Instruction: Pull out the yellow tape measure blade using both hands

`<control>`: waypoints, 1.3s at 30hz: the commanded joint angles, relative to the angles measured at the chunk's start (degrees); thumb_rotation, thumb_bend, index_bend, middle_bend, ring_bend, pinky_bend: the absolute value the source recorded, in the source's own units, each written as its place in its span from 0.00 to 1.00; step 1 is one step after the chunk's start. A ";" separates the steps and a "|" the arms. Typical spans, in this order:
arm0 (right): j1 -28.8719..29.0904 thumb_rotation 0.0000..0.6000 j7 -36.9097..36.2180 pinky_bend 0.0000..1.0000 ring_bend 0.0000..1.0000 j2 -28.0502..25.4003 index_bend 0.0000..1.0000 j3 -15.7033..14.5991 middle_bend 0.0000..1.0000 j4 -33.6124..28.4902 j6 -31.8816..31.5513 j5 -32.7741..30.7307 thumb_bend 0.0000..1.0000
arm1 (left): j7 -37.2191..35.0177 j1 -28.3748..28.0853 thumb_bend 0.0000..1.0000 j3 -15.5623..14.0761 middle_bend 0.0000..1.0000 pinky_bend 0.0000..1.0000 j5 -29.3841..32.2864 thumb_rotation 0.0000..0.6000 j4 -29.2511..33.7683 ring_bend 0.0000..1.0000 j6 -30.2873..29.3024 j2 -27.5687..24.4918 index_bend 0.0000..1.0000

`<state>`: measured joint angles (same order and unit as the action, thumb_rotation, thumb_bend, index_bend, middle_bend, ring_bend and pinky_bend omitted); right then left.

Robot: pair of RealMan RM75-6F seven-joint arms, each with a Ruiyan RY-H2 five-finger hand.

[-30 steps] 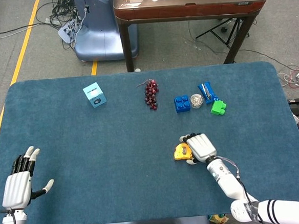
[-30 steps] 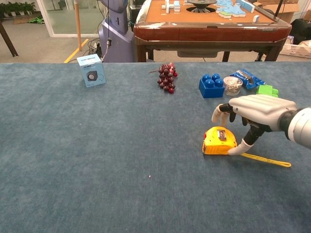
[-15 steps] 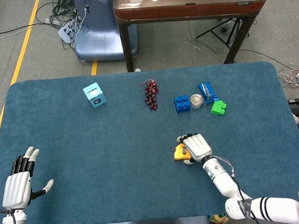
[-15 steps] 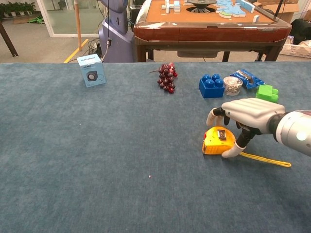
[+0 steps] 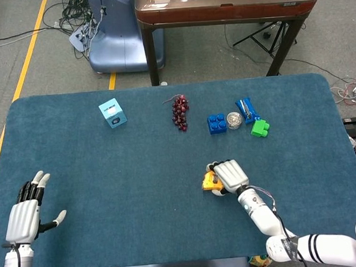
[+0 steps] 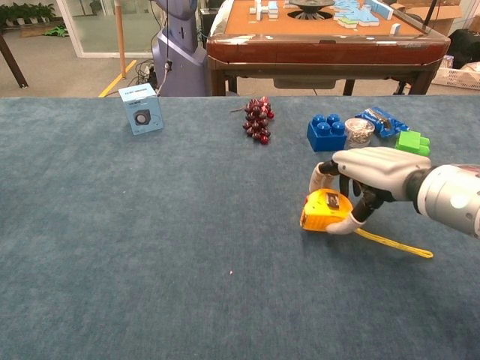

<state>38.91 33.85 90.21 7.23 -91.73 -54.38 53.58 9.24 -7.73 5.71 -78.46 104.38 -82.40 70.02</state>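
Right hand (image 6: 371, 174) curls over the yellow tape measure (image 6: 324, 211) and grips it on the blue tabletop (image 6: 150, 225), below the blue block (image 6: 325, 133). Its wrist strap trails out rightward from the case. Left hand (image 5: 26, 210) rests open, fingers spread, far left of the tape measure.
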 commanded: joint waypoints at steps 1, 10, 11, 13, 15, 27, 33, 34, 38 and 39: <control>1.75 1.00 0.84 0.37 0.41 -1.76 0.55 2.49 0.56 -4.71 -0.47 -2.45 0.57 | -0.60 -2.81 0.20 2.58 0.00 0.00 2.13 1.00 1.38 0.00 3.10 -1.09 0.02; 9.75 1.00 11.42 0.37 0.41 -1.56 0.55 9.19 0.56 -15.35 -6.83 -14.81 0.58 | -0.74 -10.69 0.20 9.62 0.00 0.00 13.12 1.00 5.29 0.00 11.46 0.50 0.00; 10.71 1.00 12.33 0.37 0.42 -1.16 0.55 9.91 0.56 -15.86 -7.61 -16.28 0.58 | -0.47 -11.40 0.20 10.15 0.00 0.00 14.27 1.00 5.57 0.00 11.94 0.97 0.00; 12.88 1.00 14.09 0.37 0.42 -0.19 0.55 11.46 0.56 -16.90 -9.24 -19.47 0.58 | 0.45 -12.98 0.20 11.11 0.00 0.00 16.55 1.00 6.01 0.00 12.75 2.11 0.00; 15.02 1.00 15.81 0.37 0.42 0.85 0.55 12.76 0.56 -17.42 -10.99 -22.10 0.58 | 1.51 -14.53 0.20 11.79 0.00 0.00 18.33 1.00 6.30 0.00 13.45 3.21 0.00; 23.98 1.00 20.19 0.37 0.42 7.32 0.55 17.16 0.56 -15.08 -18.86 -29.76 0.58 | 1.56 -20.69 0.20 13.50 0.00 0.00 24.44 1.00 6.80 0.00 16.05 9.43 0.00; 25.77 1.00 20.35 0.37 0.43 9.55 0.55 17.29 0.56 -13.10 -20.91 -30.77 0.58 | 2.22 -22.41 0.20 13.26 0.00 0.00 25.60 1.00 6.74 0.00 15.62 11.59 0.00; 25.93 1.00 20.21 0.37 0.43 9.84 0.55 17.26 0.56 -12.83 -20.93 -30.87 0.58 | 2.29 -22.65 0.20 13.30 0.00 0.00 25.82 1.00 6.75 0.00 15.52 11.91 0.00; 26.66 1.00 19.67 0.37 0.43 11.26 0.55 17.32 0.56 -11.58 -21.52 -30.99 0.58 | 2.85 -23.66 0.20 13.33 0.00 0.00 26.54 1.00 6.47 0.00 14.99 13.22 0.00; 26.86 1.00 19.59 0.37 0.43 11.64 0.55 17.30 0.56 -11.26 -21.76 -30.80 0.58 | 2.93 -23.86 0.20 13.34 0.00 0.00 26.63 1.00 6.35 0.00 14.81 13.53 0.00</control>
<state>65.57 53.57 101.61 24.51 -103.21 -75.93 22.69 12.05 -31.40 19.03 -51.97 110.85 -67.43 83.33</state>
